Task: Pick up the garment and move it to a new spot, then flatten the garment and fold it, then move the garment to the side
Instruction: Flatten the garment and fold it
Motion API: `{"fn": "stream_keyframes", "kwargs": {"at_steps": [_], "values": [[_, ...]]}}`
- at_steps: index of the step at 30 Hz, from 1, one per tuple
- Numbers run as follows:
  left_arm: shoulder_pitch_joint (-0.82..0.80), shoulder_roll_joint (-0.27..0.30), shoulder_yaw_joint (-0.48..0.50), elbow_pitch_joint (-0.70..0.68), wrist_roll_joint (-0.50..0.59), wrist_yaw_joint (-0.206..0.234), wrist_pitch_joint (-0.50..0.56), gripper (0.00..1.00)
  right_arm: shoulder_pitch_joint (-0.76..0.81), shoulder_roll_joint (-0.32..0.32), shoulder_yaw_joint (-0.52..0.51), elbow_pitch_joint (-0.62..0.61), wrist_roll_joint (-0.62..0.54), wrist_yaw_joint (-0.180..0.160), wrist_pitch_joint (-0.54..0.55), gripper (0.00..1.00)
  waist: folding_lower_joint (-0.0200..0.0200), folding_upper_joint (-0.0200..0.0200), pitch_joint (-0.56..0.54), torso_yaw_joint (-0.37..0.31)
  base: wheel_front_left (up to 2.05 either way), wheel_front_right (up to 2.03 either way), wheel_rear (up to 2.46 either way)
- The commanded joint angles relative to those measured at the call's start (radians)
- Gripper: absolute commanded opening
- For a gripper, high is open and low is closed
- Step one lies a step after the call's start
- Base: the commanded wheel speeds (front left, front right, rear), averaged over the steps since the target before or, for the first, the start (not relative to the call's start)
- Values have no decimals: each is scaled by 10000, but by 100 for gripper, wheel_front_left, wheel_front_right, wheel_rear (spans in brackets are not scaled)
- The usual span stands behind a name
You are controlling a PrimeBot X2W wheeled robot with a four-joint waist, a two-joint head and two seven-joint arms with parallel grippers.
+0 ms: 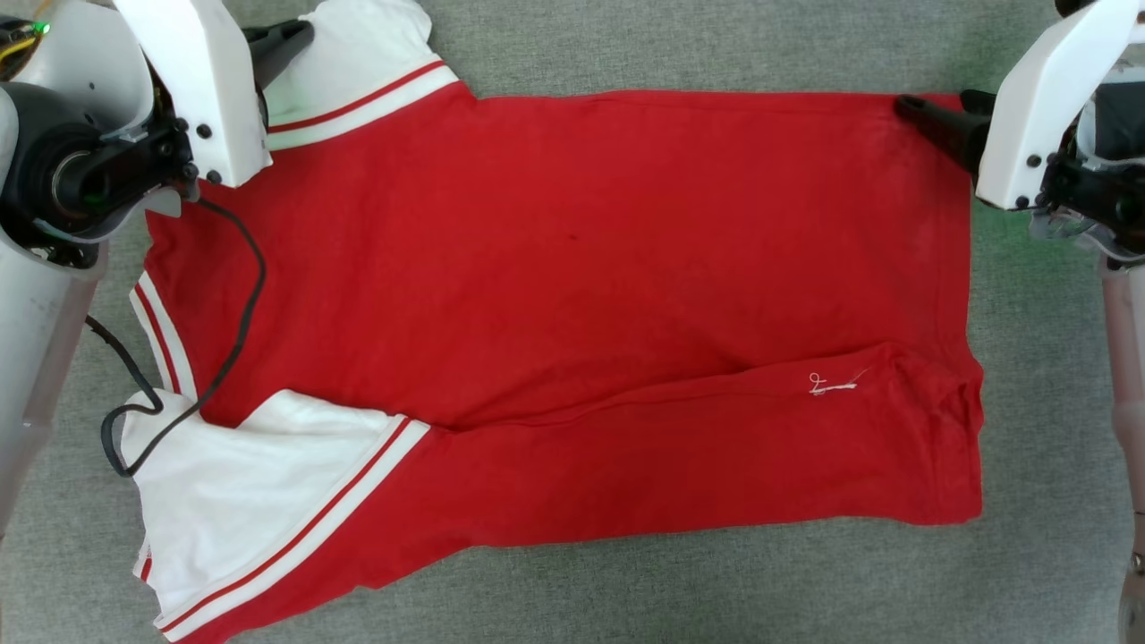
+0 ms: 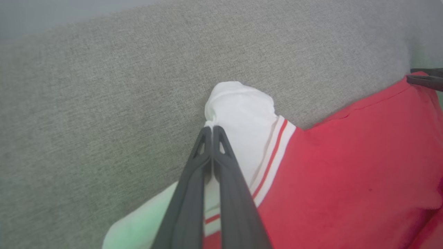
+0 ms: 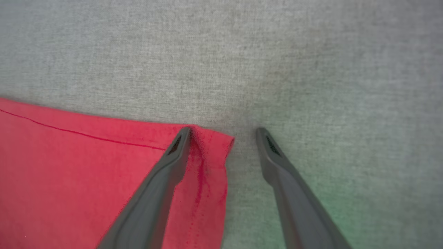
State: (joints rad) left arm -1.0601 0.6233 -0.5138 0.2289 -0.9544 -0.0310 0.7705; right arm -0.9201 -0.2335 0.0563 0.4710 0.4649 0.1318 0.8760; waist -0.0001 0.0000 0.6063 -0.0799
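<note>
The garment (image 1: 572, 268) lies spread on the grey cloth surface, folded lengthways, with a white sleeve (image 1: 241, 483) at the near left and a small white logo (image 1: 832, 385) near the right hem. My left gripper (image 1: 286, 40) is shut on the far white sleeve (image 2: 242, 114), and the fabric bunches at the fingertips (image 2: 211, 128). At the far right corner of the garment (image 3: 69, 166), my right gripper (image 3: 223, 129) stands open. One finger (image 3: 173, 152) rests over the red corner and the other over bare grey cloth. The right gripper (image 1: 935, 103) sits at the hem's far end.
A black cable (image 1: 241, 295) from the left arm hangs across the garment's left part. Grey cloth surface (image 1: 716, 581) surrounds the shirt on all sides. The pale forearms stand at both edges of the head view.
</note>
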Motion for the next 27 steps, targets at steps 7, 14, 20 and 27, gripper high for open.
{"fn": "stream_keyframes", "kwargs": {"at_steps": [7,14,20,27], "values": [[-196,-66,-96,-99,97,-137,-172,0,482,314,455,785,-125,-16,747,0,1,0,102,136,0,0,0],[173,-52,65,-154,27,-234,-672,0,198,-143,515,-237,-105,-14,69,0,1,0,-180,284,0,0,0],[1242,184,536,-564,-175,-176,-1706,0,825,-686,556,-1787,-116,-14,-254,0,1,0,-909,473,0,0,0],[3724,397,1006,-1458,-452,175,-3174,0,2742,-870,126,-3150,28,-16,-460,0,1,0,-1772,777,0,0,0]]}}
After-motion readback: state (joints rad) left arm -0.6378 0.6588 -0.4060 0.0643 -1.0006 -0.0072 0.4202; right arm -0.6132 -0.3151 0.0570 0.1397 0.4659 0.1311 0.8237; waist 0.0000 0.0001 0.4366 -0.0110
